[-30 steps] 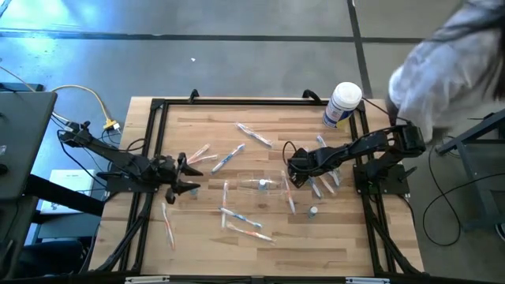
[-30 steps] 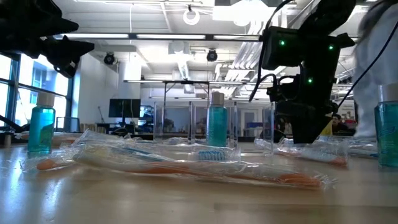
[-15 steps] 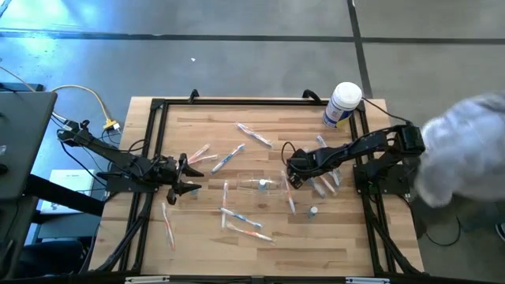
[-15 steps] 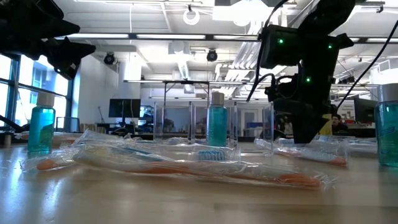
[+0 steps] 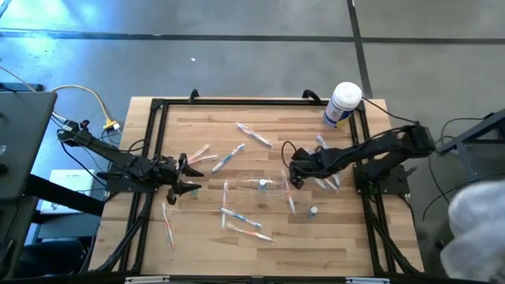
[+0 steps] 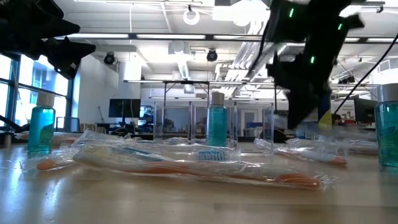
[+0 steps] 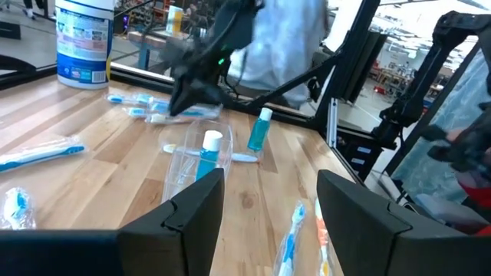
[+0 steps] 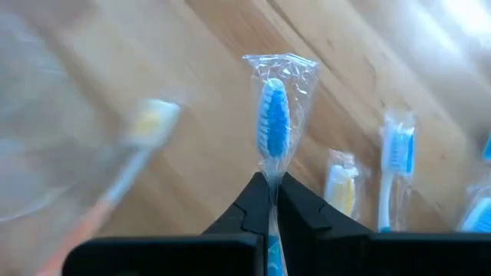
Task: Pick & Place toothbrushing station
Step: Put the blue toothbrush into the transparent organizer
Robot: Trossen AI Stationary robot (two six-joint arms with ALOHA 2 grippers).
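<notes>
Fingers of my right gripper [image 8: 272, 201] are pinched together on a blue-bristled toothbrush in a clear wrapper [image 8: 275, 126], held above the wooden table [image 5: 260, 237] near its middle. Just beside me on the left lies the small see-through plastic toothbrushing station [image 5: 256, 184], a small blue bottle with a white cap [image 7: 209, 152] inside it. Other wrapped toothbrushes [image 5: 243, 221] lie scattered around. My left gripper [image 5: 192, 177] waits at the left edge, fingers spread.
</notes>
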